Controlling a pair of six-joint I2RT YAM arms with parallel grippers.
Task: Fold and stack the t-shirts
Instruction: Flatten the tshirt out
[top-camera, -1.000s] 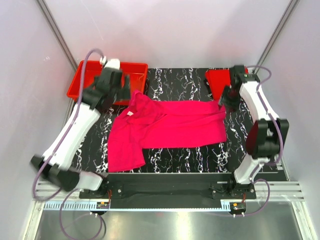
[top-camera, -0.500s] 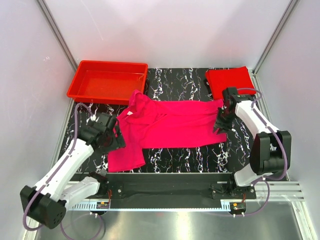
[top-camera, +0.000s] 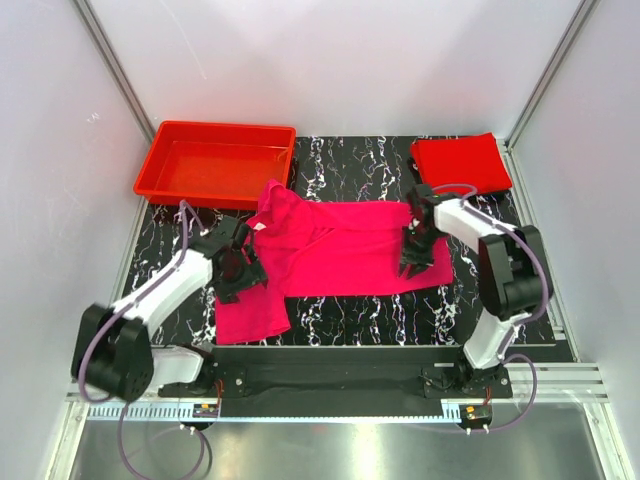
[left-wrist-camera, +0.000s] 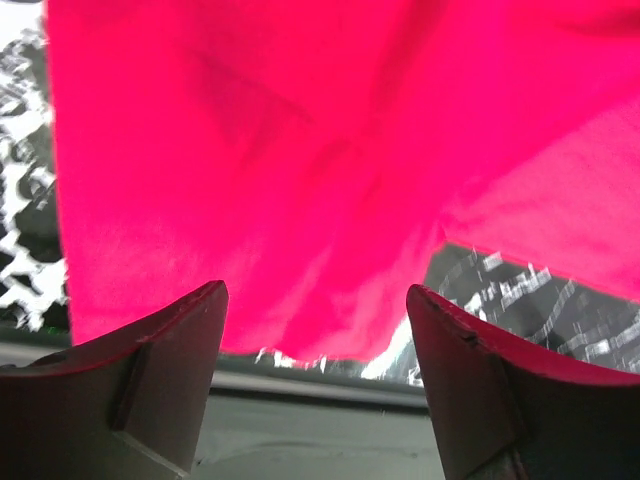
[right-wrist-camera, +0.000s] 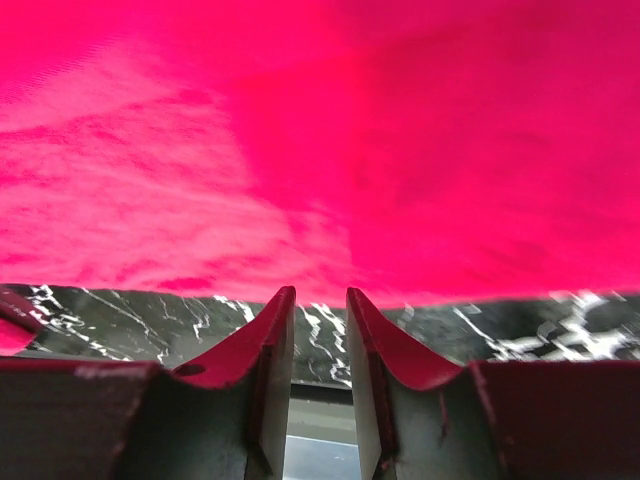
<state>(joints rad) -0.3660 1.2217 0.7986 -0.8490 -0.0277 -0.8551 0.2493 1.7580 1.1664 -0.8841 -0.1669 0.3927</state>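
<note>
Left pincer (left-wrist-camera: 315, 330) gapes wide — over magenta t-shirt (top-camera: 350, 250) hem.

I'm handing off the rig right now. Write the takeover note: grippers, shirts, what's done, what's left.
Left gripper: open, empty, over the pink shirt's left side.
Right gripper: nearly shut, nothing between its fingers, at the pink shirt's right end.
Pink shirt: spread across the mat, unfolded.
Red shirt: folded, at the far right corner.
Tray: far left, nothing in it.
Done: red shirt folded.
Left: fold the pink shirt, stack the two.
</note>
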